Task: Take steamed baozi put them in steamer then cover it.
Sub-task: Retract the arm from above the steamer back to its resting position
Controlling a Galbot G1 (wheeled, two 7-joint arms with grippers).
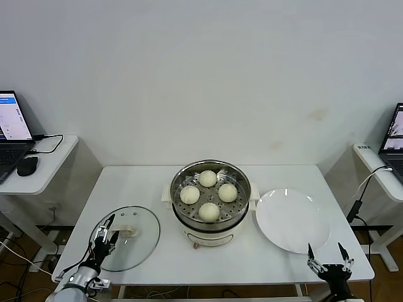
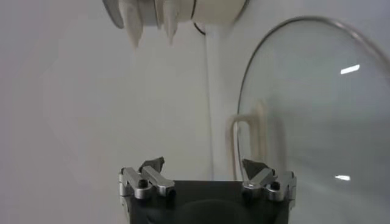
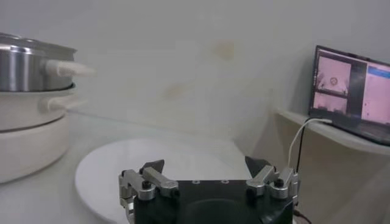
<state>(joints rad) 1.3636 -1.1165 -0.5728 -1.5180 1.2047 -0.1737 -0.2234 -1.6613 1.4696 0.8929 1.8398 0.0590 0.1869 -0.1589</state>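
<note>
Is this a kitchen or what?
Probably a lab or office, not a kitchen: the steamer sits on a plain white table against a bare wall, with laptops on side desks.

The cover [image 2: 317,109] runs past the left wrist view's edge.
</note>
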